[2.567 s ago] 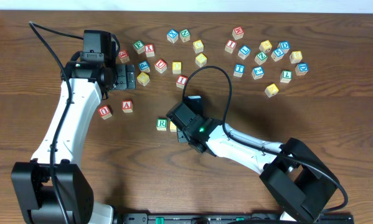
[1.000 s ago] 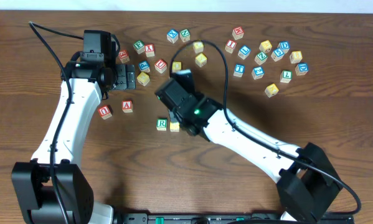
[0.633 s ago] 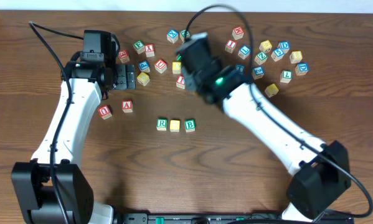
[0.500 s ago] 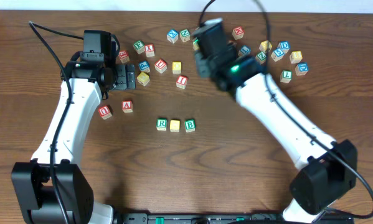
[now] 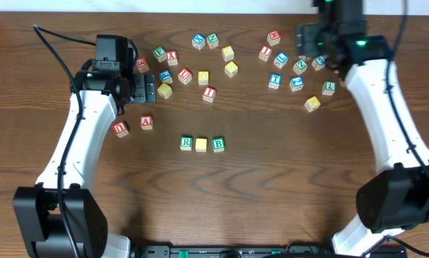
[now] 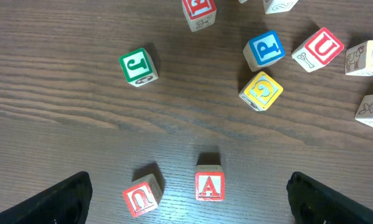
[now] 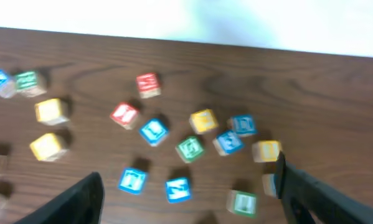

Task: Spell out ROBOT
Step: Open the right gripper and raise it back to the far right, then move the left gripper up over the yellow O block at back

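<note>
Green R cube (image 5: 186, 143), plain yellow cube (image 5: 201, 144) & green B cube (image 5: 218, 144) sit side by side in a row, mid counter (image 5: 271, 193). Left fingers (image 6: 61, 199) are spread wide w/ nothing held, over the red A cube (image 6: 209, 186). Right fingers (image 7: 80, 199) are also wide apart and empty, above the loose cubes (image 7: 190, 148) at the far right.

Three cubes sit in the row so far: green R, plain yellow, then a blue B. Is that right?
Not quite: the overhead view shows the B is green, not blue. The rest holds: three cubes in the row, green R, plain yellow cube, then B.
</note>
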Available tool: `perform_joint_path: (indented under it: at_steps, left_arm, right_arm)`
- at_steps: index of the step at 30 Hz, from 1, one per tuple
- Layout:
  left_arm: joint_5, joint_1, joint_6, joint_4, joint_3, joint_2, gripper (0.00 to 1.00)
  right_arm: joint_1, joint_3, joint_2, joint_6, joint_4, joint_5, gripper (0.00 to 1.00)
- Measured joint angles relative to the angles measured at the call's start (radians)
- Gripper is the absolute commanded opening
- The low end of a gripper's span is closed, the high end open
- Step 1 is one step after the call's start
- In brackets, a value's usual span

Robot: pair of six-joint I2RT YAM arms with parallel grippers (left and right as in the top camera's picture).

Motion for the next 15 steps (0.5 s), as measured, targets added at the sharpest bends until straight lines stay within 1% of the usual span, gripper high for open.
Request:
perform_joint_path:
  at_steps: [3,7,15]
  left_arm:
    - [0.0,0.0,0.0,0.02,0.0,0.0,0.98]
    - [0.0,0.0,-0.003,0.036,0.0,0.0,0.98]
    - [0.012,0.0,-0.003,0.037,0.0,0.0,0.98]
  right_arm:
    - [-0.042,0.0,0.0,-0.038,0.0,-0.03,0.99]
    - [-0.057,0.0,0.0,-0.073,-0.005,-0.061,0.99]
    - [-0.058,0.0,0.0,-0.193,-0.044,-0.127,0.99]
